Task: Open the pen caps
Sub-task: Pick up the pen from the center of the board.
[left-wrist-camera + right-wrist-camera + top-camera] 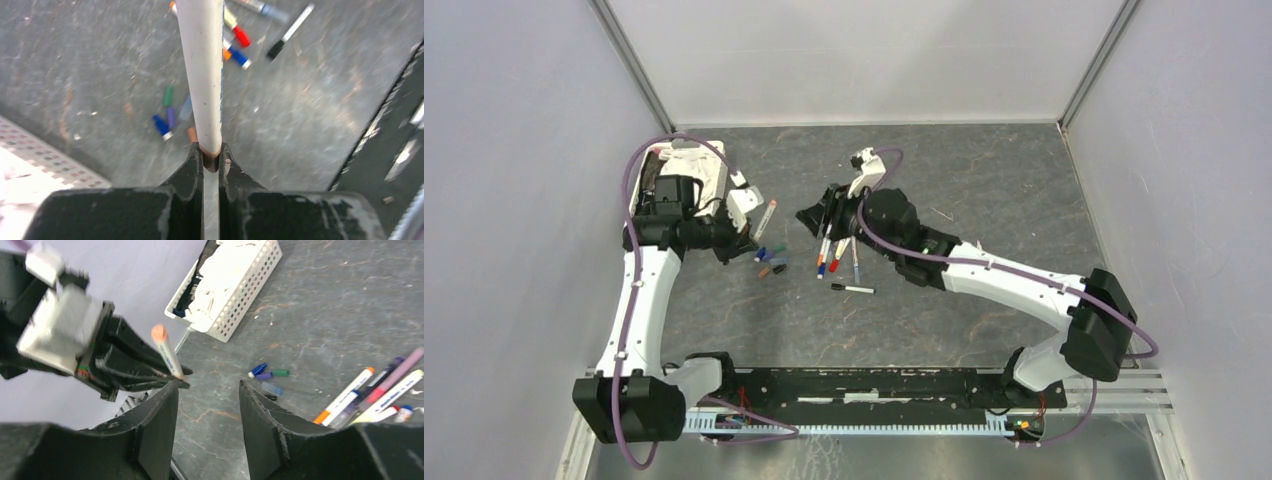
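Left claw squeezes a white pen, bottom end hidden; loose pen caps lie at its ten o'clock. Right claw is apart, holding nothing.

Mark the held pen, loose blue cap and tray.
held pen [202,75], left wrist view, mid barrel.
blue cap [257,371], right wrist view, its body.
tray [245,295], right wrist view, perforated side wall.

The arms wear white shells, black joints and purple cables; left gripper and right gripper are scuffed black
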Available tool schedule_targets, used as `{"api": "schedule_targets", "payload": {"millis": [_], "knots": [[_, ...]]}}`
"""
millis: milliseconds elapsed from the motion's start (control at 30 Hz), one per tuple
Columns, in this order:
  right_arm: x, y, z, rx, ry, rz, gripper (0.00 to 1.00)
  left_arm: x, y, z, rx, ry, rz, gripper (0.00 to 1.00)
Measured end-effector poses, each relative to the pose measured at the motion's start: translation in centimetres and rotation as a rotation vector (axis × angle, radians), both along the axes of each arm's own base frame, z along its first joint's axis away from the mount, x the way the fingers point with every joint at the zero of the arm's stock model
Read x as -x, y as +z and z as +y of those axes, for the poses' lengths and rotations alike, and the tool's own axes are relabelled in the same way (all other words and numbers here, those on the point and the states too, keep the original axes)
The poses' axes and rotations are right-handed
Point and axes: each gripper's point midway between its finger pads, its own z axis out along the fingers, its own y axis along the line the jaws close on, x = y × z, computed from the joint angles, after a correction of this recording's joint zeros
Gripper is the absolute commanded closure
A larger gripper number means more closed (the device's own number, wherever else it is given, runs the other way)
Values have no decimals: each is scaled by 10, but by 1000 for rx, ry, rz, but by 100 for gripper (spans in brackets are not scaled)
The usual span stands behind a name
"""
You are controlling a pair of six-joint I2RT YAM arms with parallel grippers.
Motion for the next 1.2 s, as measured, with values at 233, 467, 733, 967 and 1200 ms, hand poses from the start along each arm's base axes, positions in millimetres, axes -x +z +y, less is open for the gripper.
{"api": "schedule_targets", "payload": {"millis": [233, 467, 733, 967, 1200], "knots": [[-45, 27, -15, 30, 93, 63, 33, 9, -33, 31, -334, -169, -145, 98], [-24, -23, 27, 109, 384, 239, 31, 35, -33, 40, -553, -423, -353, 98], [35, -75, 52, 166, 619, 427, 31, 40, -31, 40, -628, -562, -436, 98], [69, -69, 67, 128, 746, 455, 31, 39, -34, 41, -655, -601, -436, 98], [78, -83, 78, 133, 784, 489, 34, 37, -37, 39, -655, -618, -425, 98]]}}
